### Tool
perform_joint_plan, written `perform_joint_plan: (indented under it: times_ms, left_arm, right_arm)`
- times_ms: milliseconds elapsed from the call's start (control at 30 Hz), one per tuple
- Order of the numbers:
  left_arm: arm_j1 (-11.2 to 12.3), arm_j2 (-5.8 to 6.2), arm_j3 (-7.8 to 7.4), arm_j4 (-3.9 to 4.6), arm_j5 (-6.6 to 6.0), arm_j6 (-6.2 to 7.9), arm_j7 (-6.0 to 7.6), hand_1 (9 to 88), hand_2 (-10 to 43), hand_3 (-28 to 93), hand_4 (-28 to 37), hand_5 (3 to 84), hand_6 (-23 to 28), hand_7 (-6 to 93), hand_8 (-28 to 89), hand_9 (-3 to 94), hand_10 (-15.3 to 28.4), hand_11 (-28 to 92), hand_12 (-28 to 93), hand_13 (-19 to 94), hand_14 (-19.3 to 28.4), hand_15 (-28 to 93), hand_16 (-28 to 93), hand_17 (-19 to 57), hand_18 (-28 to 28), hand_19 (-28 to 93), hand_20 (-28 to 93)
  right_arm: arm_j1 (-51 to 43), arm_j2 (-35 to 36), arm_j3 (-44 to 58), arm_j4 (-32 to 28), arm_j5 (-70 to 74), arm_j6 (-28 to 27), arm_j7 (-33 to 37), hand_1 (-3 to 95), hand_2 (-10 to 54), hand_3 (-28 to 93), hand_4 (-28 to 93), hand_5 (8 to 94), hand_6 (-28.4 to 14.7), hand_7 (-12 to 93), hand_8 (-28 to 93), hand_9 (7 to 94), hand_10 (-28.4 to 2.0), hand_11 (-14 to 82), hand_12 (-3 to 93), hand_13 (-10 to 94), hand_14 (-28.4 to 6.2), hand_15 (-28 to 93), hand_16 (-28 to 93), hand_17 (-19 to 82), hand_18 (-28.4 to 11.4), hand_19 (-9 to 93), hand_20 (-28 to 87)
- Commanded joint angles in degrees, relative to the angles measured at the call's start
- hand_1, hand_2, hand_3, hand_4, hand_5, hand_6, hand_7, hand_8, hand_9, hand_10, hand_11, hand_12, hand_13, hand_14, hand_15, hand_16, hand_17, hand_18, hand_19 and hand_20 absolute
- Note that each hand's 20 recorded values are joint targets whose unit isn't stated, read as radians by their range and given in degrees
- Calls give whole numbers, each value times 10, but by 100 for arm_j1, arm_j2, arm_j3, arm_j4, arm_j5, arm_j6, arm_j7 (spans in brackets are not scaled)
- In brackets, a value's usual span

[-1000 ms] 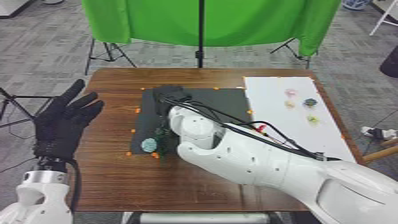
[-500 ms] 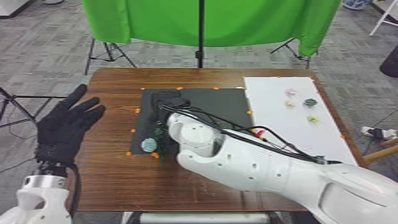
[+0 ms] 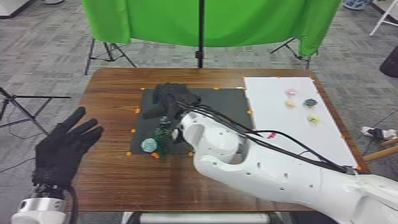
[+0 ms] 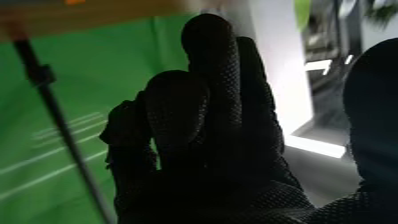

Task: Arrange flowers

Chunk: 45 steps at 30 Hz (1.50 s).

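A black pole stands before a green cloth, a black tripod farther left on grey floor.

The surface is brown wood, its grain showing under a smooth finish with a soft sheen. On it, the dark mat looks matt, and the white sheet is flat and smooth, like paper. The right arm has a smooth, glossy, plastic-looking white shell. The left hand wears matt black fabric; so does the right hand, and the right wrist view shows a rough, pebbled knit on its glove. The green backdrop is cloth, hanging in soft folds.
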Motion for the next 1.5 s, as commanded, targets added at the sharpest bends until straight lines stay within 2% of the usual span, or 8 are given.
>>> perform_joint_plan:
  times_ms: [33,267,567,667,900,1133,1300,1500]
  left_arm:
    - [218,-111,90,-6,-92,114,170,207,50,785,-283,361,77,113,-96,349,203,227,113,240,284,503,-83,-92,262,535,155]
    - [142,-107,193,31,-125,93,166,201,51,784,-283,359,76,113,-96,349,203,228,113,240,284,502,-82,-91,262,536,156]
    - [235,-44,280,18,-204,171,401,199,53,783,-283,358,76,113,-96,349,202,227,112,241,284,503,-82,-92,262,536,156]
    - [272,-28,298,8,-233,201,496,198,53,782,-283,358,75,113,-96,348,202,228,113,240,284,502,-82,-92,262,536,156]
    - [224,-170,283,17,-126,133,346,198,54,782,-283,357,75,114,-96,348,202,227,113,240,284,502,-82,-92,262,535,156]
    - [182,-111,335,37,-180,150,360,198,54,783,-283,357,75,113,-97,348,202,228,113,240,284,503,-82,-92,262,535,156]
    - [95,-201,317,45,-104,102,209,198,54,784,-283,357,75,114,-97,349,202,228,113,241,284,503,-82,-92,262,535,156]
    - [128,-150,322,40,-159,149,299,198,55,782,-283,356,75,115,-98,348,202,230,111,240,284,503,-84,-93,263,535,155]
  right_arm:
    - [-1103,1227,1259,-991,-38,759,447,284,-95,659,-283,641,5,120,-117,771,-121,404,186,659,-111,797,201,261,-231,896,526]
    - [-2679,2590,2750,-1737,-51,1179,1049,294,-95,706,-282,646,3,124,-118,746,-127,335,163,636,-112,765,181,245,-234,873,515]
    - [-3865,3203,4156,-1573,-419,1118,1865,307,-95,728,-282,630,0,125,-119,711,-139,303,158,619,-113,754,169,240,-234,864,509]
    - [-3807,3292,4115,-1299,-504,1116,2164,312,-95,740,-282,611,-4,127,-119,679,-147,288,154,606,-119,752,163,240,-234,862,504]
    - [-3286,3471,3469,-608,-540,915,2410,319,-95,753,-282,565,-9,132,-122,603,-168,246,141,565,-133,748,142,242,-235,863,487]
    - [-2274,3335,2387,118,-525,729,2538,335,-95,763,-283,540,3,136,-125,571,-165,208,134,545,-142,719,113,243,-234,858,466]
    - [-1785,3203,1764,565,-608,552,2702,393,-95,765,-282,595,20,148,-134,636,-140,215,135,598,-124,688,105,264,-231,859,442]
    - [-1828,3146,1675,731,-741,648,2672,546,-95,656,-283,783,21,150,-19,866,-78,137,285,724,-66,673,172,314,-213,899,413]
